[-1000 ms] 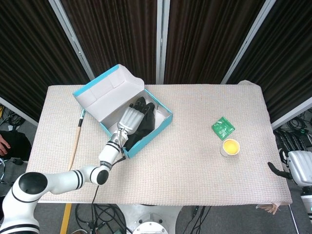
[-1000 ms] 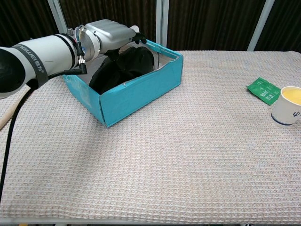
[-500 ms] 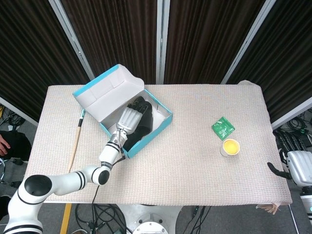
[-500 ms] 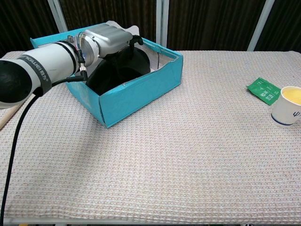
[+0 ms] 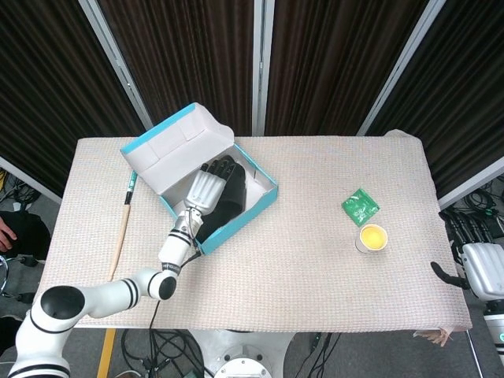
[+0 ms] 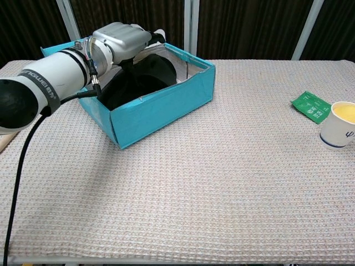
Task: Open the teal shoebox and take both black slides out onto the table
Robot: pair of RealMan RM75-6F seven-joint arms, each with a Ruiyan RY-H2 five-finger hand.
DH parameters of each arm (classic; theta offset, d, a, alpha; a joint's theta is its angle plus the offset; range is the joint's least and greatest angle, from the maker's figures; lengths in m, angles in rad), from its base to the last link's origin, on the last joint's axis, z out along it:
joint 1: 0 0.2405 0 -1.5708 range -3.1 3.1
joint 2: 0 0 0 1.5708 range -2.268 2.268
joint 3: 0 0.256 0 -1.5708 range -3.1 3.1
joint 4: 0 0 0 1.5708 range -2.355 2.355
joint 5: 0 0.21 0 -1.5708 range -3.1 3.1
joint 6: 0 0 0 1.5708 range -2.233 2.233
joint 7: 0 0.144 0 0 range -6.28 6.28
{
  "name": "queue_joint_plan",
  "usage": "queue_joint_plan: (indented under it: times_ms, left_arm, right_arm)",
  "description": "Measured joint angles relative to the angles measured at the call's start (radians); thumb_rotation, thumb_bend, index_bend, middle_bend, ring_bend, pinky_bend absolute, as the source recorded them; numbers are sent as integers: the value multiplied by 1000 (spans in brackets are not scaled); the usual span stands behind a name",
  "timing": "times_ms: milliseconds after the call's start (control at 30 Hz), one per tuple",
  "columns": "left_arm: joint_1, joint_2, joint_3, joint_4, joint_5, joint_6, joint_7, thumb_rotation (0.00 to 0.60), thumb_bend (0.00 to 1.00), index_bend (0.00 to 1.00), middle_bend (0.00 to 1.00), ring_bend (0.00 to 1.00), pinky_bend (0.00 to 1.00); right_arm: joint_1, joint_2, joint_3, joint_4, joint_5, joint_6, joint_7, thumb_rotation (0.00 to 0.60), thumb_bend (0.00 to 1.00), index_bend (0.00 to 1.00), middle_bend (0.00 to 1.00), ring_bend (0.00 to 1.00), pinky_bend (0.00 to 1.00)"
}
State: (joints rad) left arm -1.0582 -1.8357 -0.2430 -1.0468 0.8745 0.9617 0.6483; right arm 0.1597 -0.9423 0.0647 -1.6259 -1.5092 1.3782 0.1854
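The teal shoebox point(image 5: 266, 191) stands open at the back left of the table, its lid point(image 5: 177, 146) flipped back. My left hand point(image 5: 206, 187) reaches into it from the front and is open over a black slide point(image 5: 230, 198). In the chest view the left hand point(image 6: 122, 41) hangs over the box's left end, behind the teal front wall point(image 6: 166, 105), with the black slide point(image 6: 147, 75) under it. I cannot tell a second slide apart in the dark mass. My right hand point(image 5: 480, 269) rests off the table's right edge, holding nothing, fingers apart.
A green packet point(image 5: 360, 206) and a paper cup point(image 5: 372, 237) of yellow liquid sit at the right; in the chest view the green packet point(image 6: 312, 105) and the cup point(image 6: 341, 124) are at the far right. A long wooden brush point(image 5: 124, 228) lies along the left edge.
My left hand has moved slightly over the black slide, which is still in the box. The box has shifted a little to the left. The right hand is still.
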Motion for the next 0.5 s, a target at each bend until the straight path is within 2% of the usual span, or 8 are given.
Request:
queue_joint_plan:
  times_ms: [167, 333, 367, 500]
  left_arm:
    - [1, -16, -12, 13, -53, -12, 57, 555, 160, 72, 105, 93, 232]
    - [-2, -26, -29, 20, -125, -29, 118, 502, 160, 71, 171, 93, 233]
    - [-3, -27, -31, 20, -136, -31, 128, 507, 160, 71, 190, 93, 233]
    - [-3, -29, -37, 14, -144, -33, 138, 600, 168, 71, 270, 121, 233]
  right_arm:
    - [-5, 4, -1, -3, 4, 3, 0, 600, 172, 49, 47, 0, 0]
    - [-7, 5, -2, -4, 3, 7, -1, 600, 172, 48, 47, 0, 0]
    - [-7, 5, -2, -4, 2, 7, -1, 600, 172, 48, 47, 0, 0]
    - [-5, 4, -1, -3, 2, 5, 0, 600, 172, 49, 47, 0, 0]
